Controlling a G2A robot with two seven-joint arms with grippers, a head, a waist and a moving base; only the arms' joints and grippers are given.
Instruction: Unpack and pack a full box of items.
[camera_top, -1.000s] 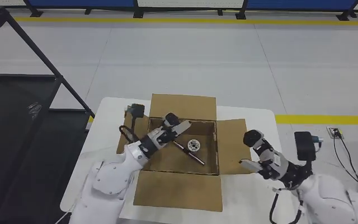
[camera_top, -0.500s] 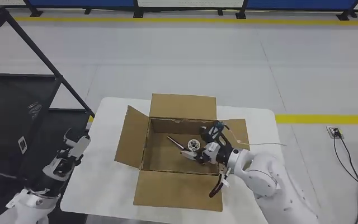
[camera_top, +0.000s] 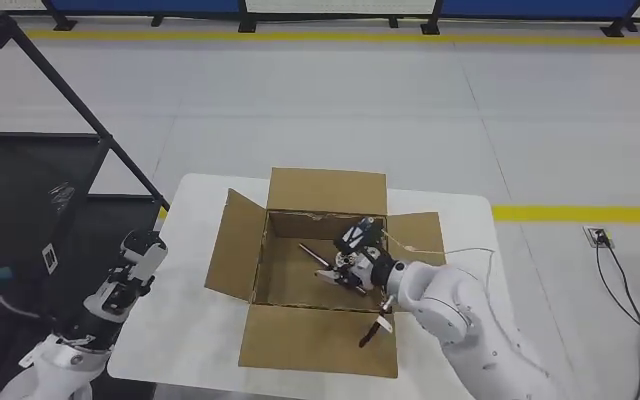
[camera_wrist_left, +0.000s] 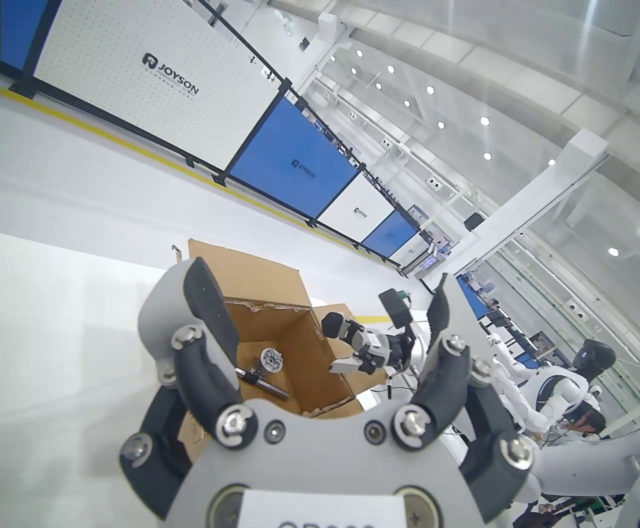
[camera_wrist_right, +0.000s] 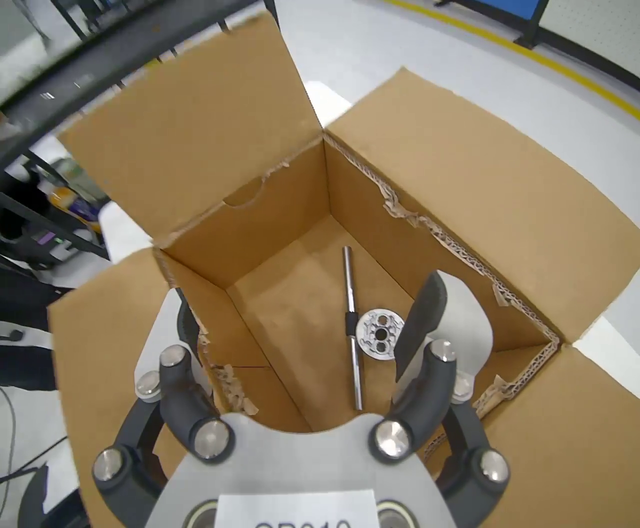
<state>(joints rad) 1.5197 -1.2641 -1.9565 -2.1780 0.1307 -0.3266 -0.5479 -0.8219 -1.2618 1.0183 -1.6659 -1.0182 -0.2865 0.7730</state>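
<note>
Noting right gripper over open cardboard box, fingers spread, above perforated disc just beside steel rod; left gripper beside table left edge, fingers likewise spread.

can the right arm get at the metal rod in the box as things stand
Probably yes. The right pincer is open over the open box, and the rod lies bare on the floor beside a disc, with nothing over it.

From above, the right pincer partly hides the rod and the disc.
</note>
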